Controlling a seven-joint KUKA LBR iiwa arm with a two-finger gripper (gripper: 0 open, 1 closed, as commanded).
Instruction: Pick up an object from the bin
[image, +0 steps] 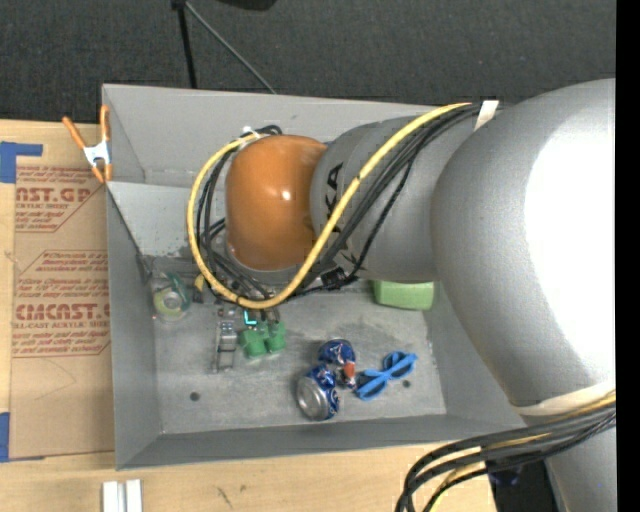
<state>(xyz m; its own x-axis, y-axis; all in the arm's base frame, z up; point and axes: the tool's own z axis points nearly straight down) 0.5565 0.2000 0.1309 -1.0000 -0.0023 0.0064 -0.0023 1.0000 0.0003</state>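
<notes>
- Green lumpy piece (263, 341) lies left of centre on the floor of the bin (135, 350), just beside the gripper (240, 330).
- Gripper's down low, tucked under the arm's orange cover (272, 200); wide or narrow, can't tell.
- Crushed blue can (322, 385) and blue plastic piece (386, 375) sit by the front edge.
- Green sponge (404, 293) is farther right.

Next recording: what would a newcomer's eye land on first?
The big grey arm with its orange wrist cover reaches from the right over the middle of the bin. Below the cover lies a small green object; a crushed blue can and a blue plastic piece lie toward the near wall.
</notes>
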